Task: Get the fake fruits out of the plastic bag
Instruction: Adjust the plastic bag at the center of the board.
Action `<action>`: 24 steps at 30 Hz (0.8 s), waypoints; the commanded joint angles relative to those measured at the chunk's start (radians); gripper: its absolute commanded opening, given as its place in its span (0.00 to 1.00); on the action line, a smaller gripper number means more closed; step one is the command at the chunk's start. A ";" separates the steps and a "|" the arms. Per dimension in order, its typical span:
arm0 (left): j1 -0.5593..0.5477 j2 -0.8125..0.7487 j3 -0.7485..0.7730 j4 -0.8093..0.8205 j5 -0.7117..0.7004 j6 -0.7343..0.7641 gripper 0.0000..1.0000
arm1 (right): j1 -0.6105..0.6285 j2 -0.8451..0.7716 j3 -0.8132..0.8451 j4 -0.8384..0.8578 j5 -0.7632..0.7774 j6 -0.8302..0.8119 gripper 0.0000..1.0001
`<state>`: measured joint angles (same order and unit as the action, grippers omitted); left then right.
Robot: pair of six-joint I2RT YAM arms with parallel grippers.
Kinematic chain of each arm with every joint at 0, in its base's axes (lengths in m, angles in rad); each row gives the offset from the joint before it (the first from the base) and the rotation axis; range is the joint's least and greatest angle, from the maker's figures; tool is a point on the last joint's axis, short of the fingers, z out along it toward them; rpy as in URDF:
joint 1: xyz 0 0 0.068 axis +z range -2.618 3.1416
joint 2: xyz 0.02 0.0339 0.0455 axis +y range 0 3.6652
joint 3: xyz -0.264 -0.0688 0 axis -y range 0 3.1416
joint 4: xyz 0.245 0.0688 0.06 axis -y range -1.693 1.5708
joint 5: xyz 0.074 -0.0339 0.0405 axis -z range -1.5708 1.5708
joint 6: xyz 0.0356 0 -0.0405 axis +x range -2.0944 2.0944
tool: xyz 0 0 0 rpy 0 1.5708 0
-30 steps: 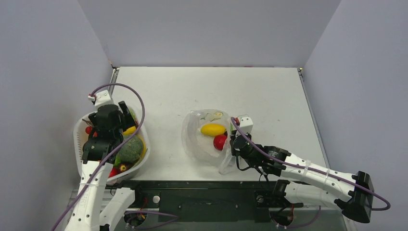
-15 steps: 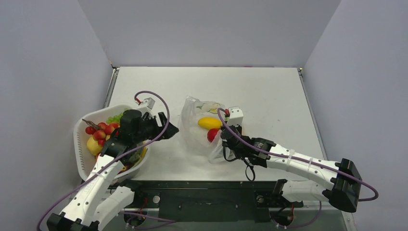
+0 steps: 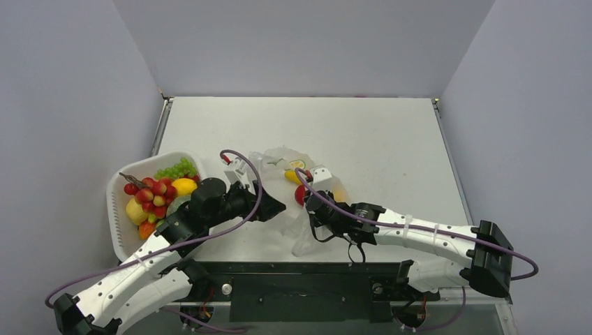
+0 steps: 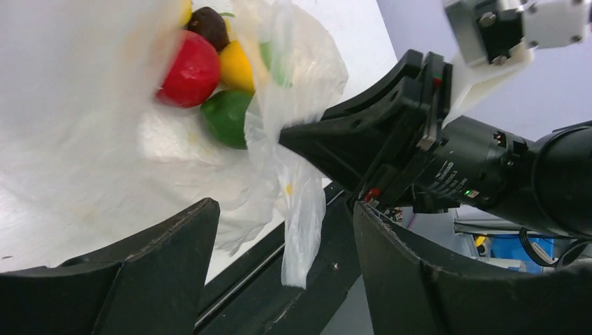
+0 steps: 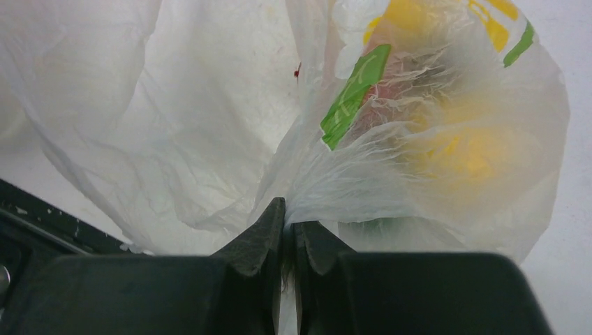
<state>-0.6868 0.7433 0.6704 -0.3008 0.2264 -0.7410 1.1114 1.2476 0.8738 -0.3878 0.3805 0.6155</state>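
Note:
The transparent plastic bag (image 3: 277,162) lies mid-table, with a yellow fruit (image 3: 292,176) and a red fruit (image 3: 300,195) in it. My right gripper (image 3: 308,213) is shut on a bunched fold of the bag film (image 5: 328,188); a yellow fruit (image 5: 466,155) shows blurred through the film. My left gripper (image 3: 274,207) is open and empty, right against the bag's left side. In the left wrist view its jaws (image 4: 283,223) face the bag (image 4: 300,77). Red (image 4: 188,70), yellow (image 4: 236,66) and green (image 4: 227,117) fruits show there, beside my right gripper (image 4: 377,143).
A white oval basket (image 3: 114,192) at the left holds several fruits, among them red grapes (image 3: 152,192), green grapes (image 3: 174,169) and a yellow fruit (image 3: 184,185). The table's black front edge (image 3: 300,269) runs just below the bag's hanging tail (image 4: 301,230). Grey walls enclose the table.
My left arm swung right, from over the basket to the bag's left side. My right gripper pulled the bag left, still shut on it.

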 commanded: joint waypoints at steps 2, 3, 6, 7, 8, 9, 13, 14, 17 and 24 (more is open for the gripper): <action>-0.136 0.024 0.017 0.118 -0.208 -0.052 0.67 | 0.028 -0.051 0.023 -0.064 -0.015 -0.036 0.04; -0.165 0.037 0.017 0.120 -0.230 -0.069 0.67 | 0.028 -0.065 0.008 -0.065 -0.015 -0.037 0.03; -0.215 0.051 -0.008 0.170 -0.277 -0.107 0.64 | 0.029 -0.098 -0.031 -0.045 -0.019 -0.034 0.00; -0.220 0.056 -0.023 0.197 -0.279 -0.125 0.64 | 0.030 -0.121 -0.054 -0.033 -0.019 -0.027 0.00; -0.224 0.060 -0.028 0.206 -0.283 -0.132 0.63 | 0.030 -0.134 -0.067 -0.027 -0.017 -0.021 0.00; -0.225 0.074 -0.031 0.215 -0.287 -0.142 0.62 | 0.030 -0.155 -0.090 -0.015 -0.015 -0.007 0.00; -0.244 0.165 -0.024 0.253 -0.303 -0.124 0.60 | 0.030 -0.211 -0.156 0.003 -0.044 0.038 0.00; -0.253 0.212 -0.018 0.255 -0.308 -0.120 0.59 | 0.031 -0.217 -0.173 0.000 -0.049 0.046 0.00; -0.273 0.312 0.029 0.256 -0.334 -0.092 0.57 | 0.039 -0.270 -0.209 -0.017 -0.054 0.087 0.00; -0.335 0.492 0.115 0.233 -0.466 -0.022 0.55 | 0.044 -0.368 -0.270 -0.052 -0.026 0.116 0.00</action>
<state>-0.9947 1.1954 0.7044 -0.1089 -0.1307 -0.8173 1.1473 0.9310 0.6159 -0.4347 0.3313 0.6991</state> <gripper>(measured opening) 0.558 0.006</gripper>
